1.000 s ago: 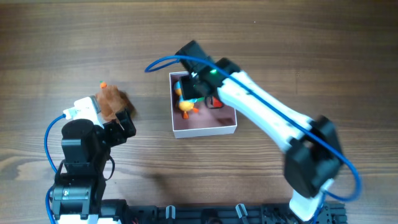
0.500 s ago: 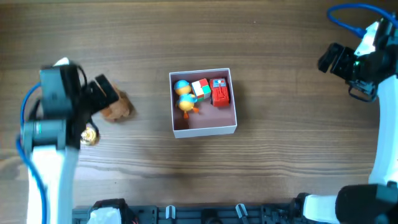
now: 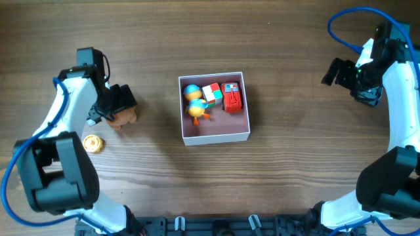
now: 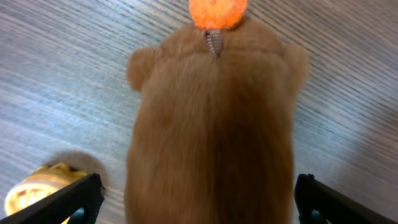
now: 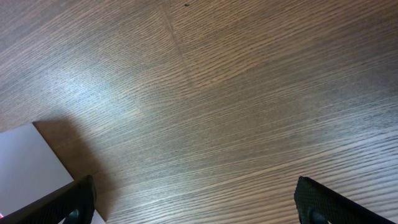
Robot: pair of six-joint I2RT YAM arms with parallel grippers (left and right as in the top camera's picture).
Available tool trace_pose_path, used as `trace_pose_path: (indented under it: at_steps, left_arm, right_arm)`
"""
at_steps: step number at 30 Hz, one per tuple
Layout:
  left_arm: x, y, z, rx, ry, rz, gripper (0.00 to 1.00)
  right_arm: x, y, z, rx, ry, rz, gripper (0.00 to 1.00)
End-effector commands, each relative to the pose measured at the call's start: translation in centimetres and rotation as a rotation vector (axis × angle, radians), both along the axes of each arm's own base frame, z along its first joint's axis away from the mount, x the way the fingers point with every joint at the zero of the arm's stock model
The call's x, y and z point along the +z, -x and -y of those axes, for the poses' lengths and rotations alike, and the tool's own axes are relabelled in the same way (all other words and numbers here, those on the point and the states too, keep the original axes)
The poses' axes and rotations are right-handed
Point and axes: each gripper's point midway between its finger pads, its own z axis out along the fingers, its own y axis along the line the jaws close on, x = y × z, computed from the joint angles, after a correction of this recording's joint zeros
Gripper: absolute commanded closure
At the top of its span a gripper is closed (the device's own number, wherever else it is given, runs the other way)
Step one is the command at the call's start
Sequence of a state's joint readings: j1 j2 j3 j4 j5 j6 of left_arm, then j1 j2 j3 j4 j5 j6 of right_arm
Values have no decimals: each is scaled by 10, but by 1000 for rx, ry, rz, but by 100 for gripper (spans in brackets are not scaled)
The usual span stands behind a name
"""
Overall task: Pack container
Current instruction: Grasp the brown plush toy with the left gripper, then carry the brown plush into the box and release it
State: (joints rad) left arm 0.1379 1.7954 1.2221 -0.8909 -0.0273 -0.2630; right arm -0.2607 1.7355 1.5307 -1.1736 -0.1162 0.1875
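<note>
Container (image 3: 216,139) sits mid-table (image 3: 275,26), small toys (image 3: 211,97) inside. Left of it, the left gripper (image 4: 198,202) is spread wide around a brown plush (image 4: 211,124). Far right of it, the right gripper (image 5: 194,200) hangs with fingers wide apart.

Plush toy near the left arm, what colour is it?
The plush toy is brown with an orange tip; left wrist view.
</note>
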Motion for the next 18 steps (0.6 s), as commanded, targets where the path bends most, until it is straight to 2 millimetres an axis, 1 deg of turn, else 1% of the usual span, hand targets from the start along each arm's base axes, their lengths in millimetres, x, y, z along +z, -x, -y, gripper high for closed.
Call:
trace_pose_path:
  at_steps: [1,2,3,6,7,8,10,11,13,15,16,17,18]
  left_arm:
    - [-14,-3,1,-21,18,-27,0]
    - [-14,-3,1,-21,18,-27,0]
    - [-14,-3,1,-21,18,-26,9]
    - [-14,-2,1,-20,19,-32,55]
    - [-14,-1,1,-20,20,-36,66]
    - [-14,0,1,-20,20,-41,76]
    - [-14,3,2,-20,22,-53,87]
    - [-14,3,2,-20,21,-50,96]
    - [-10,1,2,-20,20,-40,96]
    - [10,-6,5,-33,17,5,96]
    - [28,-12,10,-49,11,44,96]
    - [58,-22,21,-84,2,116,96]
    - [103,-35,45,-196,-14,238,96]
  right_arm:
    - [-2,-1,-3,16,-14,0,0]
    - [-2,-1,-3,16,-14,0,0]
    - [-2,-1,-3,16,-14,0,0]
    - [-2,0,-3,16,-15,-3,0]
    - [-2,0,-3,16,-15,-4,0]
    - [-2,0,-3,16,-15,-4,0]
    - [-2,0,-3,16,-15,-4,0]
    - [-2,0,-3,16,-15,-3,0]
    - [-2,0,-3,16,-15,-3,0]
    - [-2,0,-3,16,-15,-3,0]
    - [-2,0,-3,16,-15,-3,0]
    - [-2,0,-3,16,-15,-3,0]
    - [-2,0,-3,16,-15,-4,0]
